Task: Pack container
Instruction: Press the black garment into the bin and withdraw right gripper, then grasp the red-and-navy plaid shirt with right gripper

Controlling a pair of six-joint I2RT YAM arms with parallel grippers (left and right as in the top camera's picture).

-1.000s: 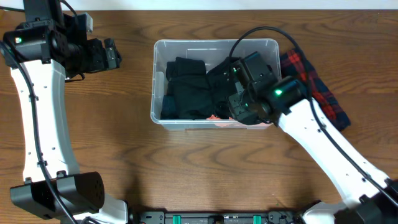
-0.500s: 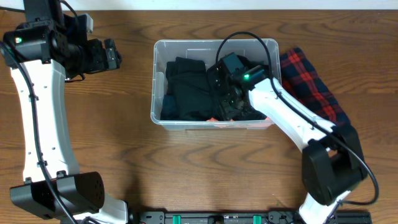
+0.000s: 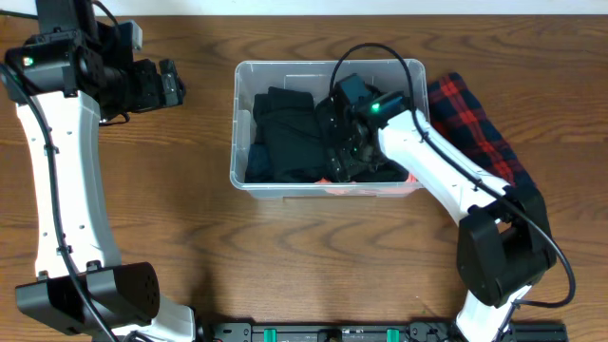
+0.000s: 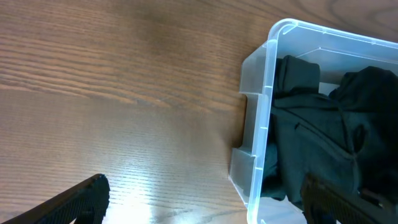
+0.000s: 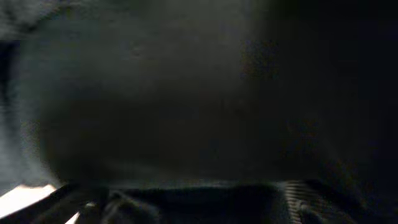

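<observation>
The clear plastic container (image 3: 242, 123) stands at the table's centre, filled with dark folded clothes (image 3: 285, 138). It also shows in the left wrist view (image 4: 267, 99), with the clothes (image 4: 323, 137) inside. My right gripper (image 3: 344, 142) is down inside the container's right half, against the dark clothes. In the right wrist view its fingers (image 5: 199, 202) are apart, with dark cloth (image 5: 186, 93) filling the view. My left gripper (image 3: 171, 84) is open and empty, above the table left of the container.
A red and navy plaid cloth (image 3: 475, 133) lies on the table against the container's right side. Something pink (image 3: 328, 179) shows at the container's front wall. The right arm's cable loops over the container.
My right gripper has moved down deeper into the container's right half, and the arm has dropped lower. The left arm has not moved.
</observation>
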